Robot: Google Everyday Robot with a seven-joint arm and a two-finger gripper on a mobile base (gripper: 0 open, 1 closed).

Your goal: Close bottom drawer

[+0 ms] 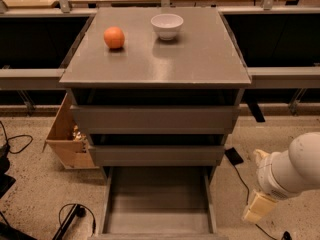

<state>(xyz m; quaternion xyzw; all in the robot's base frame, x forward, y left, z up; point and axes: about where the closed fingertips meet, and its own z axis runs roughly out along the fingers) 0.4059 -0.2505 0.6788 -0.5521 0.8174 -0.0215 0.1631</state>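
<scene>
Grey bottom drawer point(157, 201) stands pulled far out at foot of cabinet point(160, 59), front panel at lower frame edge. Middle drawer point(157, 155) and top drawer point(155, 119) sit further in. Gripper point(259, 207) hangs low at right, near drawer's right side, apart from it; spread wide open. Step: approach, no contact yet. Next move likely calls for coming round before panel, then straight push toward cabinet.

Grey cabinet top point(165, 59): orange point(114, 37), white bowl point(167, 25), near, apart. Hand point(257, 209) low over floor point(280, 134), beside cabinet.
</scene>
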